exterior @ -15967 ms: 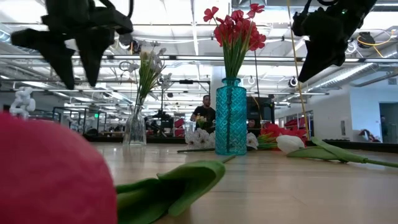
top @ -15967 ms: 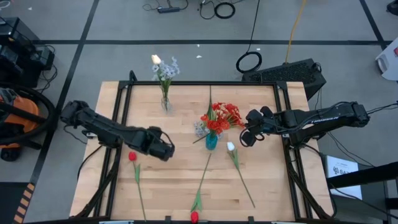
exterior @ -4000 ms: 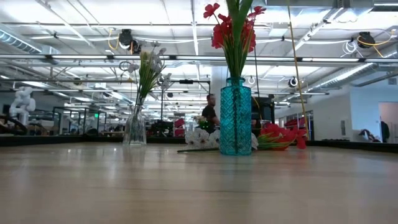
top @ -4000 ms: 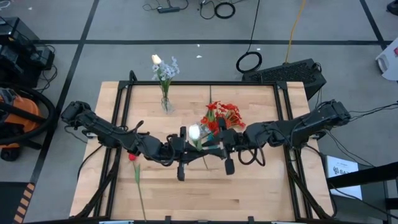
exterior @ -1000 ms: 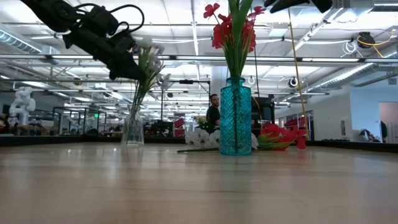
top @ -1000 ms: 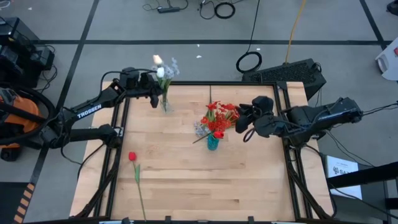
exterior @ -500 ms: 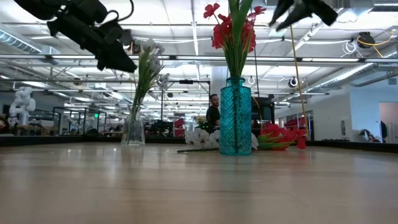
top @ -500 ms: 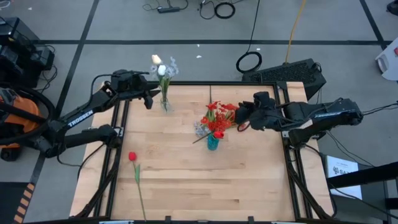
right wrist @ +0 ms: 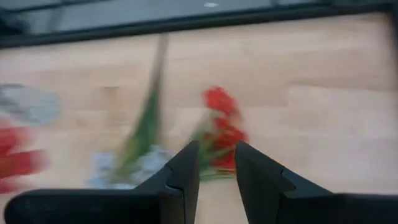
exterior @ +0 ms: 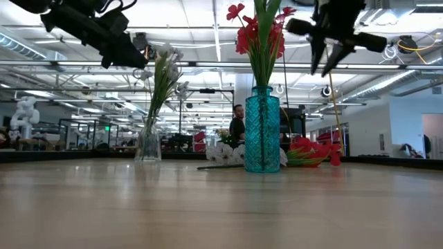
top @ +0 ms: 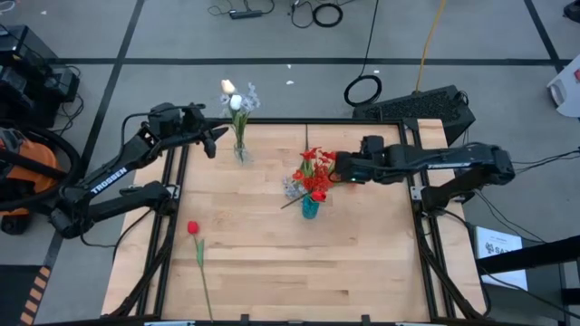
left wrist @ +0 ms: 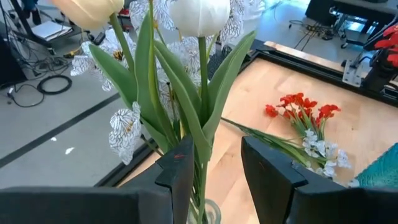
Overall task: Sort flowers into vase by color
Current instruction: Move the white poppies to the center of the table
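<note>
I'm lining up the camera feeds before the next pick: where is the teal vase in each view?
High view: teal vase right of table centre, under its red blooms.
Low view: teal vase standing upright near the middle of the picture.
Left wrist view: only a teal sliver at the right edge, probably the vase.
Right wrist view: not in it.
Shared landmark: the loose red sprig lying on the table by the vase.

Grey floor (top: 109,36), coiled cables (top: 362,89), orange vacuum (top: 23,177); bright ceiling lights (exterior: 208,14).

The wooden table (top: 362,263) carries a clear vase (top: 242,150), a teal vase (top: 309,206), loose sprigs (top: 292,188) and a red flower (top: 193,228).
</note>
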